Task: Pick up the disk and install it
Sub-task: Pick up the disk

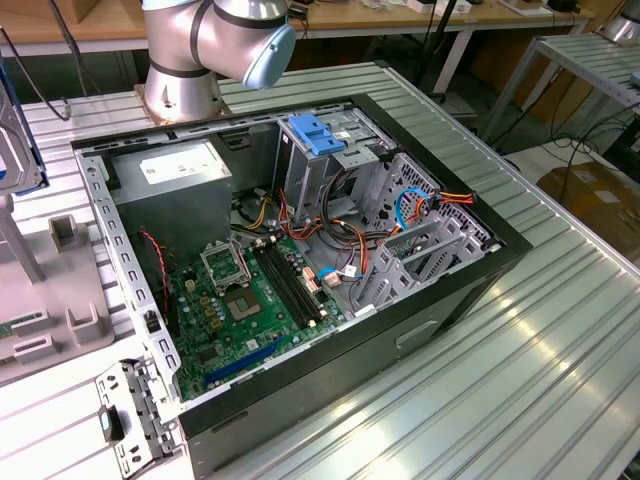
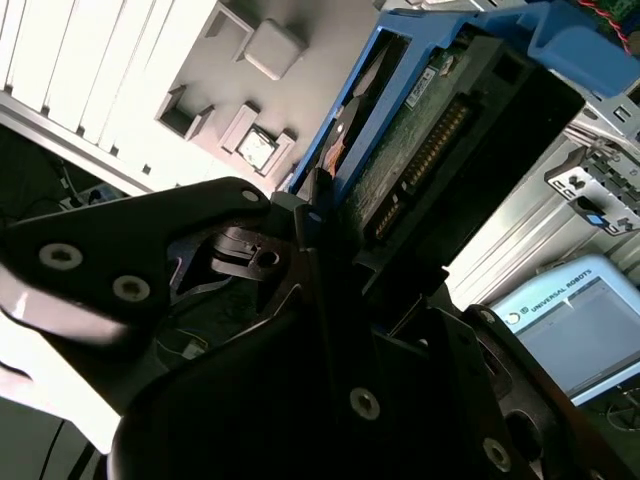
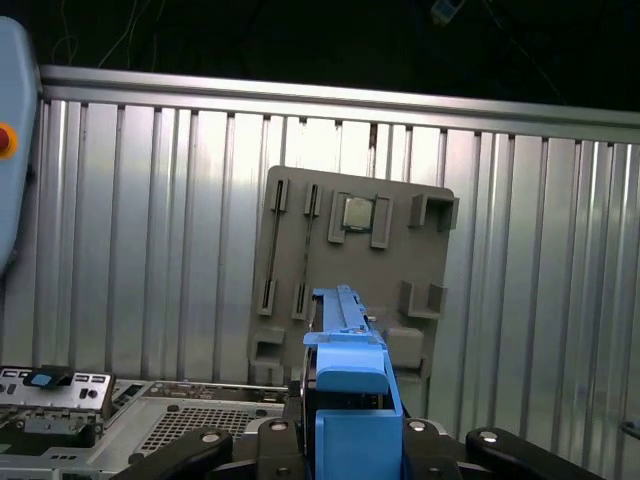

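A ribbed aluminium tabletop [image 1: 540,380] spreads before a white-legged workbench [image 1: 400,22], cardboard box [image 1: 600,195] on the floor.

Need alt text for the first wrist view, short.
The gripper holds the disk, light-blue framed, end-on to the camera. Beyond it a grey fixture plate with slots and a small chip lies on the ribbed metal table.

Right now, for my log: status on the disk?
End effector shut on the disk. Disk held aloft, not yet installed. Gray parts tray beyond; nothing blocking.
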### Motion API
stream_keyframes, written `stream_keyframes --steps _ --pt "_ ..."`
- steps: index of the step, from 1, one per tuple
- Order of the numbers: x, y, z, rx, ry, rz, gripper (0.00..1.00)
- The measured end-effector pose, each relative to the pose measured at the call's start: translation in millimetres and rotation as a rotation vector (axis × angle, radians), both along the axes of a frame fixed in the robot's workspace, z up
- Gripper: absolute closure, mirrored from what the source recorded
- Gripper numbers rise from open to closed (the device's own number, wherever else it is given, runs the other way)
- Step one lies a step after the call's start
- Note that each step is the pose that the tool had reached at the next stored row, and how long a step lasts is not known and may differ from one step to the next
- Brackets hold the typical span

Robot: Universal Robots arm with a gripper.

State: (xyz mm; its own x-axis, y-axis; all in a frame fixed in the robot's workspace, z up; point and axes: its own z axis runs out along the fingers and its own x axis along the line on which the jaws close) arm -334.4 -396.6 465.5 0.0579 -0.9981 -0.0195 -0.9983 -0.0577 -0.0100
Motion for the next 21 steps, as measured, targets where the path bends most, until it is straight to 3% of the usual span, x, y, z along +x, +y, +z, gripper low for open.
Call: stream_keyframes --steps 21 --pt "15.8 -10.4 0.0 0.0000 0.0002 0.000 0.64"
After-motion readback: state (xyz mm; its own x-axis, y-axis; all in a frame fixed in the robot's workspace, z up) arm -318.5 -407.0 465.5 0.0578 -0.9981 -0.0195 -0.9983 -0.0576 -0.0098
